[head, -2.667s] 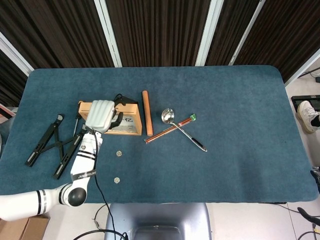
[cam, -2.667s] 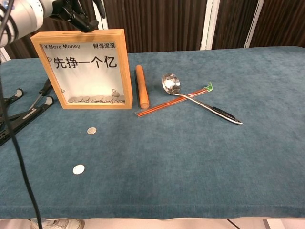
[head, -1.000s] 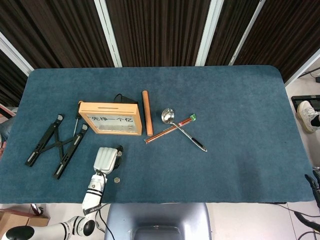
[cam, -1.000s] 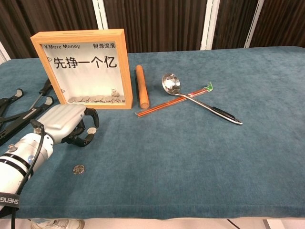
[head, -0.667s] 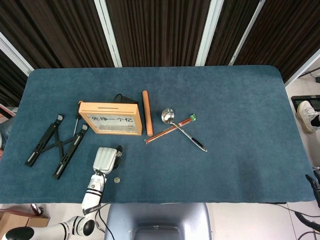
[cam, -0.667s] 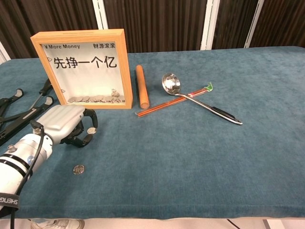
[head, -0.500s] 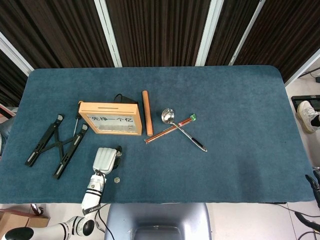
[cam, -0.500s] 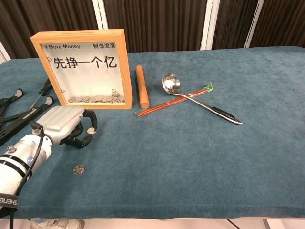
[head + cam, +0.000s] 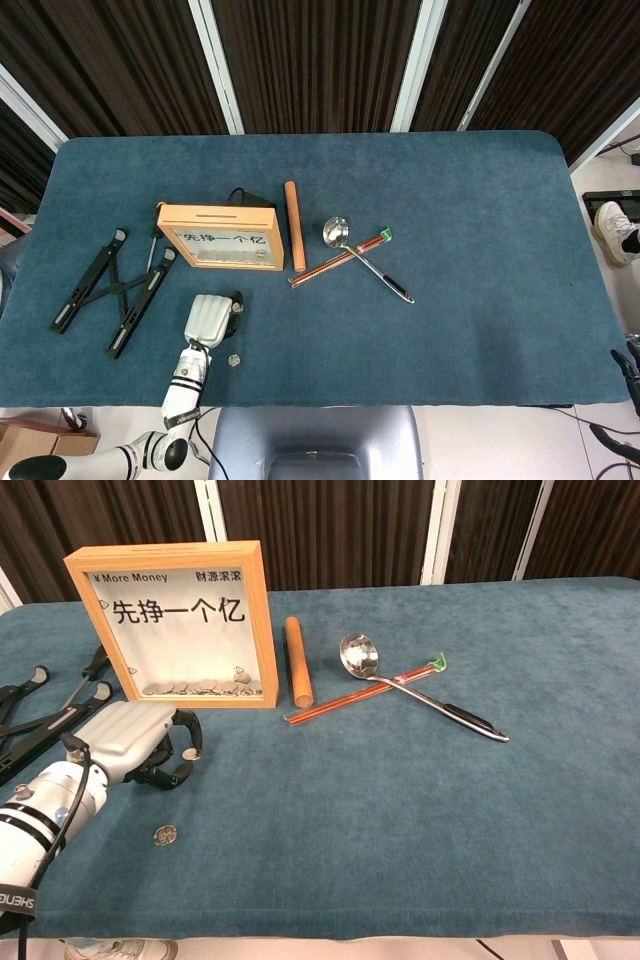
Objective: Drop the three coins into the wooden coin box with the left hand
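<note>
- The left hand (image 9: 135,742) is now sitting low on the blue table cloth (image 9: 420,810), in front of the wooden coin box (image 9: 175,623); a few seconds earlier it was raised at the top edge of the box, so it has come back down for another coin.
- Its fingers (image 9: 186,742) are curling in around a coin (image 9: 190,753) that is lying at the fingertips. During the last second they are closing a little more, but I cannot tell if the coin is really pinched or only touched, because it seems to be resting on the cloth.
- A second coin (image 9: 164,834) is lying alone near the front edge of the table, just beside the forearm, and it has not moved.
- Many coins are lying at the bottom of the box behind the glass, so I judge that one of the three is already inside and two are remaining.
- The right hand is only just showing at the lower right edge of the head view.
- The wooden rolling pin (image 9: 297,661), the ladle (image 9: 420,690) and the chopsticks (image 9: 362,692) are lying right of the box, and a folding stand (image 9: 108,290) is lying left of it.
</note>
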Controlling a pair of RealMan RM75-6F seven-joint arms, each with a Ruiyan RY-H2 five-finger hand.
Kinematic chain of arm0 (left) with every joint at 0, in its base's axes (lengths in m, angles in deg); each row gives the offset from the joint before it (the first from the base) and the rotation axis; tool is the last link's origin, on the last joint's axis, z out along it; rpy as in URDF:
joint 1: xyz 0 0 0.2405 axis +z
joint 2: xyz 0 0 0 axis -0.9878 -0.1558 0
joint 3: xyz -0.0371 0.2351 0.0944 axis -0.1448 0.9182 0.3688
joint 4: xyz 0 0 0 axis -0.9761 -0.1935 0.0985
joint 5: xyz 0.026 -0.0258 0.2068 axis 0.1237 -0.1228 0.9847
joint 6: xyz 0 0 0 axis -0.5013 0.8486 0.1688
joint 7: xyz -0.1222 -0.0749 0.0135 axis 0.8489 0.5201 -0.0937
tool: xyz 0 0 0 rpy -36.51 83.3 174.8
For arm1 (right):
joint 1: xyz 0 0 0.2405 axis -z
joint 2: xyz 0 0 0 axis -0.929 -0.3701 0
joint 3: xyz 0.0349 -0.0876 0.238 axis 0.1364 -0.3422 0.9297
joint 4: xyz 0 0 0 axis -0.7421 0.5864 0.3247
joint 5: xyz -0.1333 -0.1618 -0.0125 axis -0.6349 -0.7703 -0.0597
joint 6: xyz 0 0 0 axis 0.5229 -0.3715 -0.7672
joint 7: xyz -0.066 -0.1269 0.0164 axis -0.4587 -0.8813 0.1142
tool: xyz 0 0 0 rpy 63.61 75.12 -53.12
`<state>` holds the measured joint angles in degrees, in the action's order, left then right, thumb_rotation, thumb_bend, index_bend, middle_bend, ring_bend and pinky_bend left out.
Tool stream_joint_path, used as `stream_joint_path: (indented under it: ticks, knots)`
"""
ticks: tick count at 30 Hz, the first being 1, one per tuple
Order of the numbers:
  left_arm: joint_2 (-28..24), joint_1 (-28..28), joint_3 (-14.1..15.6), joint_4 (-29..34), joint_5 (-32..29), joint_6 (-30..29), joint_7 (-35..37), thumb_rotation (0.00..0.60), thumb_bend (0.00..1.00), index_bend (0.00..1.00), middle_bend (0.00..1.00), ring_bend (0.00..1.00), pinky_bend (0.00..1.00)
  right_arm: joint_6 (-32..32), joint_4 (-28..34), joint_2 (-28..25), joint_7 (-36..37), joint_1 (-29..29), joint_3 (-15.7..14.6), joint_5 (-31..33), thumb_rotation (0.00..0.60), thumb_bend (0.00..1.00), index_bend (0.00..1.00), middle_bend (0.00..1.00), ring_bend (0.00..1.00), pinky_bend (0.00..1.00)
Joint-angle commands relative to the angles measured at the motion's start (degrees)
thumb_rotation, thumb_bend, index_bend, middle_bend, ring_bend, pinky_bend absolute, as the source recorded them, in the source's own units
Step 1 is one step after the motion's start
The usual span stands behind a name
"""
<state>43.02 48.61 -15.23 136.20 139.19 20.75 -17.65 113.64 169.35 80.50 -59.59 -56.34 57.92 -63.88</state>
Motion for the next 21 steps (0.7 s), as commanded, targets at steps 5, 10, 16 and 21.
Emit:
stream_joint_path:
  ticks: [5, 10, 16, 21]
  knots:
    - [0.2, 0.1, -0.2, -0.7, 0.0, 0.5, 0.0, 0.600, 0.40, 0.46, 1.00, 1.00, 1.00, -0.1, 0.1, -0.1, 0.0, -0.1, 0.0, 0.0, 0.600, 0.21, 0.00, 0.00, 0.00, 0.00]
    - [0.4, 0.1, -0.4, -1.2, 0.2, 0.7, 0.0, 0.600, 0.40, 0.46, 1.00, 1.00, 1.00, -0.1, 0.0, -0.1, 0.0, 0.0, 0.0, 0.0, 0.600, 0.21, 0.00, 0.00, 0.00, 0.00]
    - [0.4, 0.1, -0.6, -1.5, 0.6, 0.6, 0.2, 0.600, 0.39, 0.49, 1.00, 1.00, 1.00, -0.1, 0.0, -0.1, 0.1, 0.0, 0.0, 0.1, 0.600, 0.21, 0.00, 0.00, 0.00, 0.00]
    - [0.7, 0.1, -1.1, -2.2, 0.8, 0.5, 1.4, 0.600, 0.40, 0.54, 1.00, 1.00, 1.00, -0.2, 0.0, -0.1, 0.1, 0.0, 0.0, 0.1, 0.600, 0.21, 0.00, 0.00, 0.00, 0.00]
